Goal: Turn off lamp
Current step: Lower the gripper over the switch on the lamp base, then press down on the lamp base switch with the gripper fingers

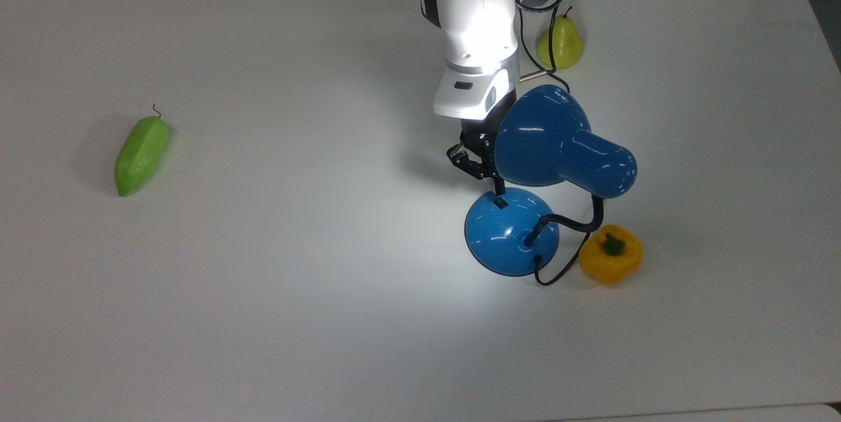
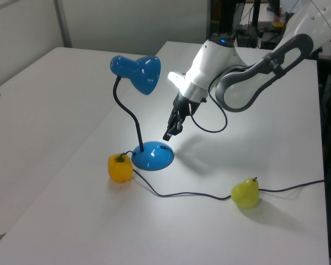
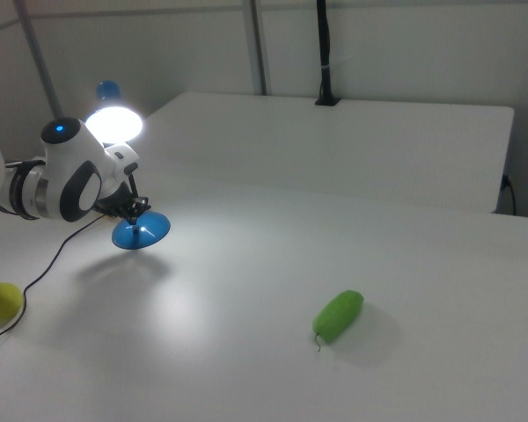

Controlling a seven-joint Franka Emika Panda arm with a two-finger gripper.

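The lamp is lit, and its glossy blue shade (image 1: 558, 139) casts a bright pool on the white table (image 1: 263, 277). Its round blue base (image 1: 509, 234) carries a small black switch (image 1: 500, 204) on the side facing the arm. My gripper (image 1: 494, 184) points down with its fingers pressed together, the tip just above the switch and partly tucked under the shade. In the left view the gripper (image 2: 169, 134) hovers a little above the base (image 2: 153, 157). In the right view the shade (image 3: 114, 124) glows white above the gripper (image 3: 138, 213).
A yellow bell pepper (image 1: 611, 255) sits right beside the lamp's base. A yellow-green pear (image 1: 560, 41) lies beside the arm, with the black cord (image 2: 198, 194) running past it. A green vegetable (image 1: 141, 154) rests far off at the top view's left.
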